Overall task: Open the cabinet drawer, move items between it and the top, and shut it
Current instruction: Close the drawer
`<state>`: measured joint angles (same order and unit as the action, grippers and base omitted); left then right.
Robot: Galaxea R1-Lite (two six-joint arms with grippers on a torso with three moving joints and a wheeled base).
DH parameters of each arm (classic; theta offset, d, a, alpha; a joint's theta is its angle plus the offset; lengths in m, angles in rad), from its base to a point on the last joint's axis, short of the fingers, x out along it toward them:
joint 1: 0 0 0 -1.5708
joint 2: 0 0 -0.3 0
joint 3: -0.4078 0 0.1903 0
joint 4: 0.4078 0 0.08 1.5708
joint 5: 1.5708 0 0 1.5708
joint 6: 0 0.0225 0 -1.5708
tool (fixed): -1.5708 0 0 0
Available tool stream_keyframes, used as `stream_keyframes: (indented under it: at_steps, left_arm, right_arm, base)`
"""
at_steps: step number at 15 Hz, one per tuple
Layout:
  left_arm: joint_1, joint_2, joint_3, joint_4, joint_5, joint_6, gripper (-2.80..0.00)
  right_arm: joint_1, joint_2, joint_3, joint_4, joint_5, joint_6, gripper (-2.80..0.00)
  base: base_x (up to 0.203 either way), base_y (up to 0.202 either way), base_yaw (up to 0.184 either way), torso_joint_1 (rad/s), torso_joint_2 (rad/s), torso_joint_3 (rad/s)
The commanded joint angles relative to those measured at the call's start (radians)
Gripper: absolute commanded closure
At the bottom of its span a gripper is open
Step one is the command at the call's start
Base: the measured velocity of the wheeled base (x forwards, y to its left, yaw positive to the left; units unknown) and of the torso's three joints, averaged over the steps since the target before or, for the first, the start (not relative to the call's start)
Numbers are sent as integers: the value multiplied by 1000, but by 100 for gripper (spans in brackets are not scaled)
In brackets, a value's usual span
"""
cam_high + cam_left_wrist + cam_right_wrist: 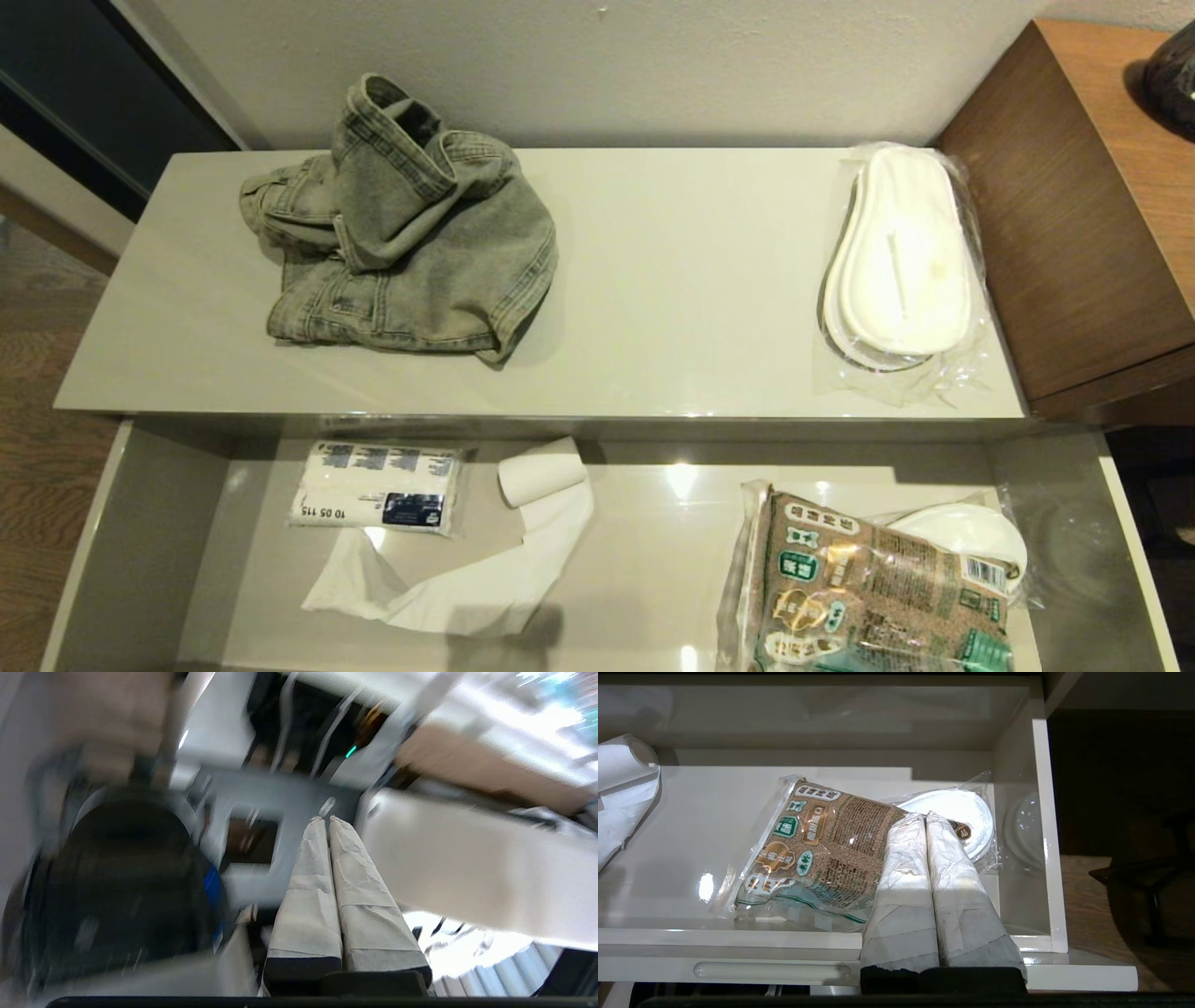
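While open, drawer (140, 551) with packet (868, 588).

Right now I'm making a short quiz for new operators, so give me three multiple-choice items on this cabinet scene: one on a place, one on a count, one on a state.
1. Where do the jeans lie?
A. on the top, left part
B. in the drawer
C. on the brown wooden unit

2. How many wrapped slipper packs are in sight?
A. one
B. two
C. three

3. How does the cabinet drawer stand?
A. shut
B. pulled open
C. taken out and set on the floor

Answers:
1 A: the denim sits on the top, towards its left end.
2 B: one slipper pack on the top, another in the drawer, partly under the printed packet.
3 B: its inside shows, with the paper roll.
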<state>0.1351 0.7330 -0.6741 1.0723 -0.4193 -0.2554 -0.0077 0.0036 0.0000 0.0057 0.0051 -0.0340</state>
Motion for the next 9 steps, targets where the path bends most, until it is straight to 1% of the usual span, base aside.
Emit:
stream_keyframes:
  at_steps: [1,2,4,6,7,9]
  left_arm:
    - [-2,-8,11,-37,-16,-3,0]
    - [-2,-10,37,-79,-32,-1,0]
    - [-3,71,71,-115,-37,3,0]
    - [-2,183,108,-159,-21,4,0]
    - [-2,215,155,-219,-13,6,0]
    - [-3,226,182,-273,-6,7,0]
  right_arm:
    - [0,-1,2,0,2,-1,0]
    - [0,-1,2,0,1,0,0]
    - [0,-1,2,0,1,0,0]
    - [-2,-1,2,-1,-1,2,0]
    - [0,-1,2,-1,-1,2,0]
    - [0,-1,2,-1,-1,2,0]
  base:
    - [0,0,0,0,0,0]
    - [0,0,0,0,0,0]
    - [0,0,0,0,0,0]
    - [0,0,0,0,0,0]
    - [0,0,0,0,0,0]
    - [0,0,0,0,0,0]
